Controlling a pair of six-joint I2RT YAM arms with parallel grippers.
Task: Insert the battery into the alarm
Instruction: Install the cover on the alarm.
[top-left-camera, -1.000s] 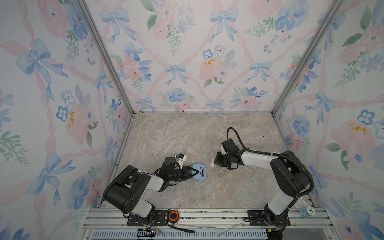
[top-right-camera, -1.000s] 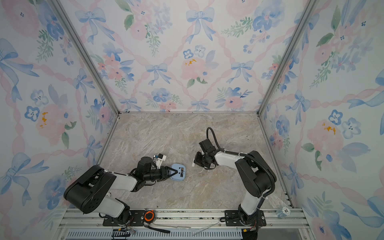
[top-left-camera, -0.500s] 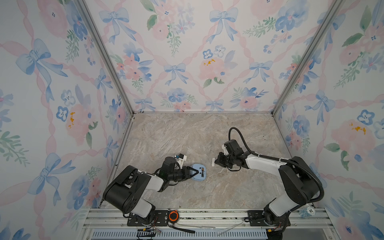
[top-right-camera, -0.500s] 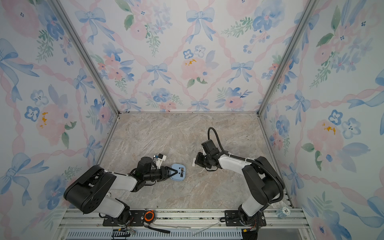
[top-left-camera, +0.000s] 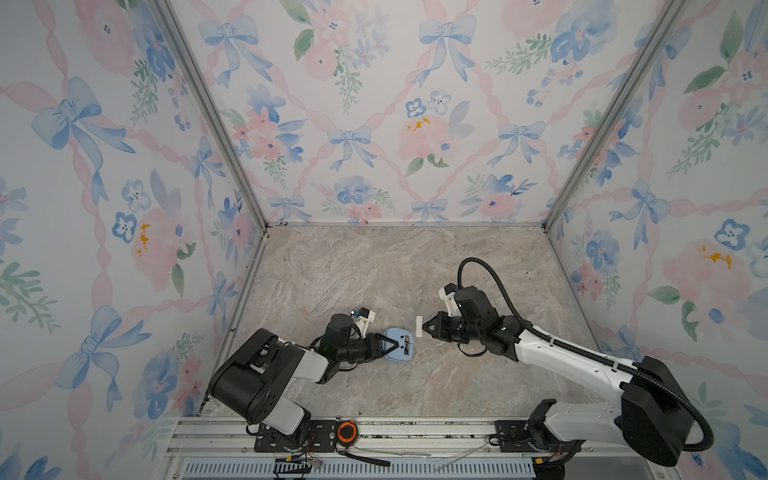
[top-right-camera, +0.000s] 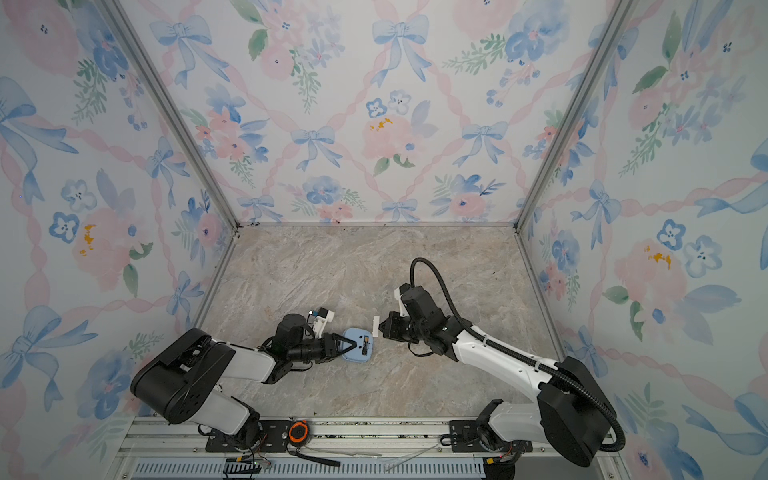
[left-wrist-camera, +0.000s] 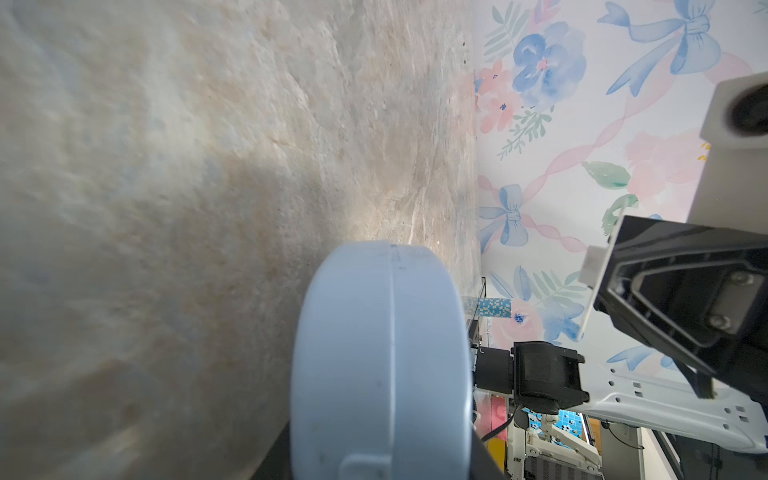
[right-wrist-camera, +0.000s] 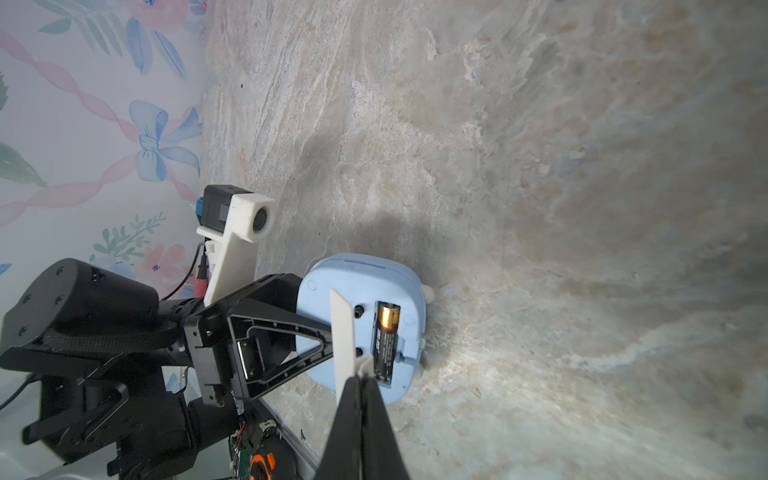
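The alarm (top-left-camera: 398, 348) (top-right-camera: 357, 347) is held face down just above the marble table, its plain light-blue back up. The battery (right-wrist-camera: 386, 336), black with a gold end, sits in the open compartment in that back. My left gripper (top-left-camera: 392, 346) (top-right-camera: 350, 346) is shut on the alarm, one jaw over the back and one beneath; the left wrist view shows only its blue side (left-wrist-camera: 382, 353). My right gripper (top-left-camera: 425, 328) (right-wrist-camera: 360, 378) is shut on a thin white cover panel (top-left-camera: 419, 326) (right-wrist-camera: 343, 332), held on edge just to the right of the alarm, apart from it.
An orange-and-black tape measure (top-left-camera: 346, 432) (top-right-camera: 298, 432) sits on the metal rail at the front. Floral walls close in the table on three sides. Both arms' bases stand on the front rail.
My right gripper with the white panel has crept slightly toward the alarm while its elbow swung out to the right and lower. The left arm and alarm have not moved.
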